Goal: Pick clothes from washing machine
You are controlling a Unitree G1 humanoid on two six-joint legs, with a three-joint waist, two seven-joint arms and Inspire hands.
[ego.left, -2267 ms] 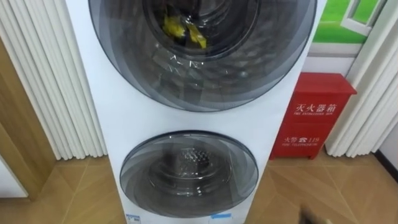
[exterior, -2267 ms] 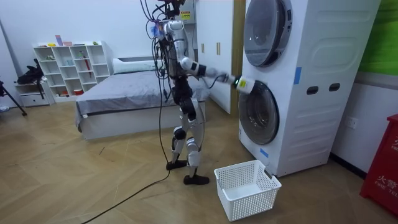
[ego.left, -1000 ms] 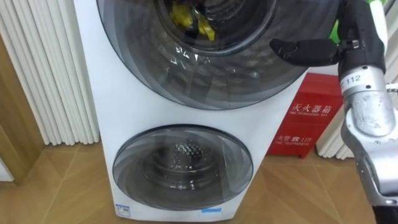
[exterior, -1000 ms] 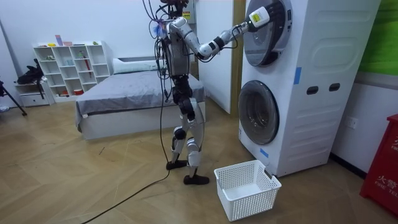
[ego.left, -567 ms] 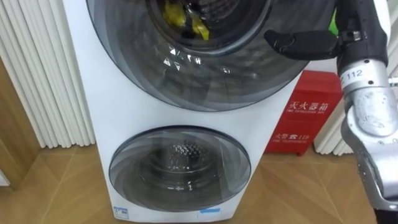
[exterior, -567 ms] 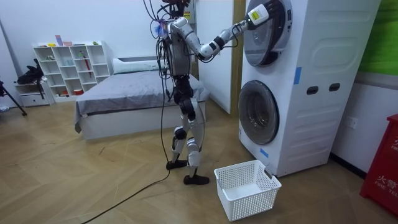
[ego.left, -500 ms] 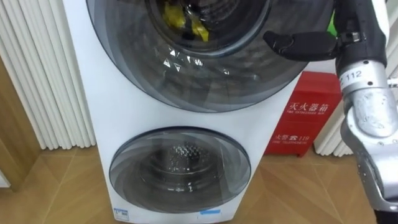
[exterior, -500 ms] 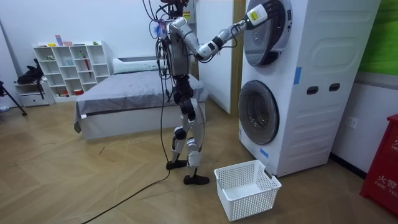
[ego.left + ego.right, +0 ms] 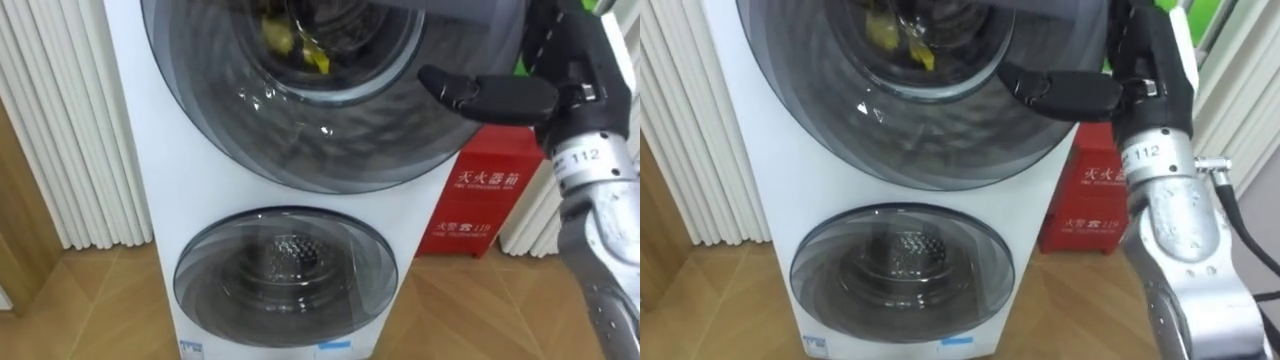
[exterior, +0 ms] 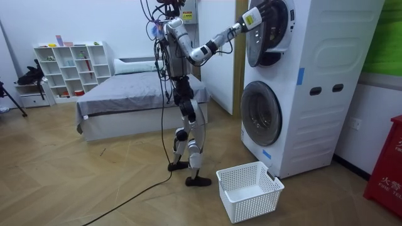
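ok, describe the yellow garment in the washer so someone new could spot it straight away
Find the tall white stack of two front-loading washing machines and take the upper round door of dark glass. Through that glass, high in the drum, lies a crumpled piece of yellow clothing. It is the one bright colour behind either door; the lower door shows grey metal.

Black right hand [image 9: 500, 95] on a silver forearm bearing a white tag.
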